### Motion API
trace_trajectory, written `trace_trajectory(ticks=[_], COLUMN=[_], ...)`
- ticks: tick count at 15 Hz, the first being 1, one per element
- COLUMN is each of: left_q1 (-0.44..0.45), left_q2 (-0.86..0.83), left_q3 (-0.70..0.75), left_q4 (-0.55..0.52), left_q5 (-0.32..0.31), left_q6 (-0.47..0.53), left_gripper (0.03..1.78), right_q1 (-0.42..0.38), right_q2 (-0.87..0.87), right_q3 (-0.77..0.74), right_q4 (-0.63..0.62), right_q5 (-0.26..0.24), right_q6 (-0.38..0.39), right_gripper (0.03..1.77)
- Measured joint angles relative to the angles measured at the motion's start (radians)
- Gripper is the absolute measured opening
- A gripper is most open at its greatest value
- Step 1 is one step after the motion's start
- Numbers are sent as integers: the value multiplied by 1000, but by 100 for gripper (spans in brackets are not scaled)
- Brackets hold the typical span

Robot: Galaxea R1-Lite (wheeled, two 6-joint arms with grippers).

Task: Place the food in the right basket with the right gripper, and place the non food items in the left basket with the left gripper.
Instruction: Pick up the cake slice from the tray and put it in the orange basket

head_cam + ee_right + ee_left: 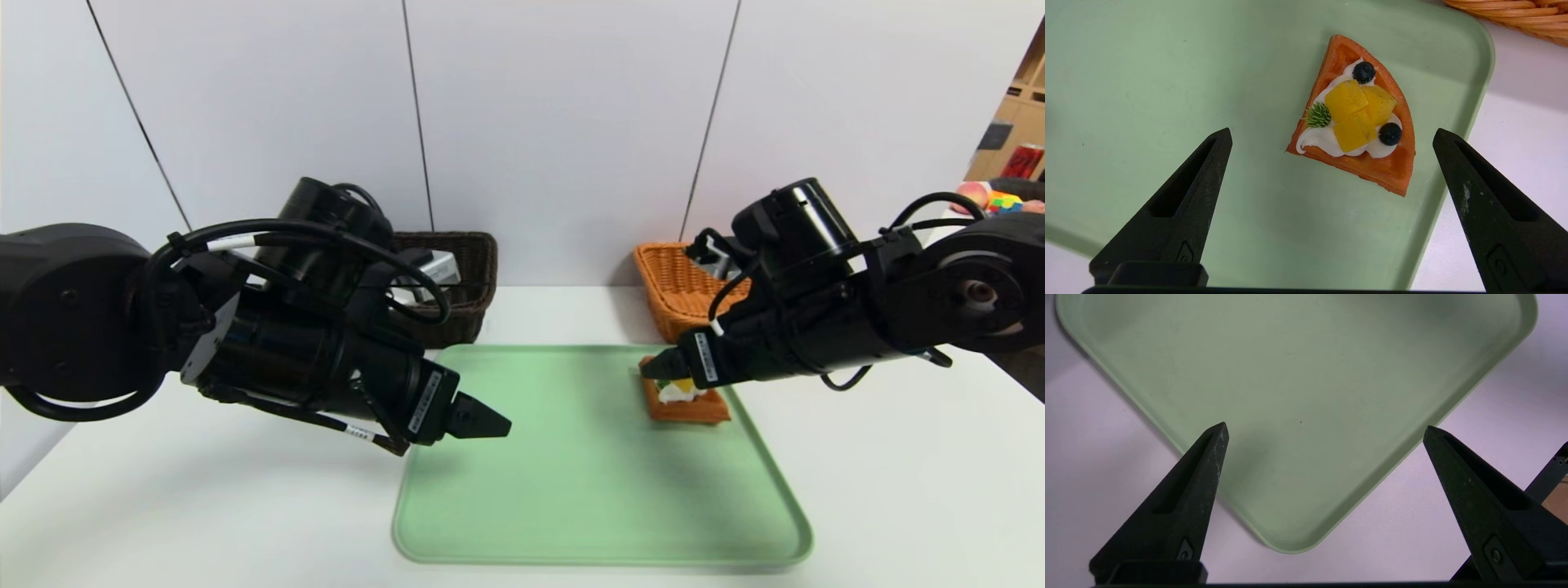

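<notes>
A green tray (pixel 571 490) sits on the white bench (pixel 898 490) in front of the robot. A waffle (pixel 1355 118) lies on the tray, close to the tray's right edge and toward the back. It is orange-brown, shaped like a wedge, with white cream, yellow fruit, two dark berries and a little green sprig on top. The right tool (pixel 653 367) hangs just over the waffle, tipped down toward it. Its two black pointed fingers (pixel 1184 204) stand wide apart, with the waffle showing between them, and they hold nothing. They do not touch the waffle. The left tool (pixel 490 425) hangs over the left edge of the tray, also tipped down. Its fingers (pixel 1180 506) are wide apart too, with only bare tray under them. Behind the tray, by the wall, stand two woven baskets. The dark brown basket (pixel 469 278) is on the left, partly hidden by the left arm. The orange basket (pixel 678 286) is on the right, just behind the waffle's corner of the tray.
</notes>
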Motion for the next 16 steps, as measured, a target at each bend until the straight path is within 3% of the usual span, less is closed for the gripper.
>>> trace_trajectory(ticks=[4, 16], left_q1=[0, 1], left_q2=[6, 19], left_q3=[-1, 13], left_q4=[-4, -18], left_q5=[-1, 1], left_q6=[-2, -3], left_gripper=[169, 169], right_q1=[17, 13], right_q2=[40, 138], right_q3=[-9, -8], right_q4=[7, -7], right_q5=[-77, -108], right_q6=[98, 102], right_gripper=[170, 170])
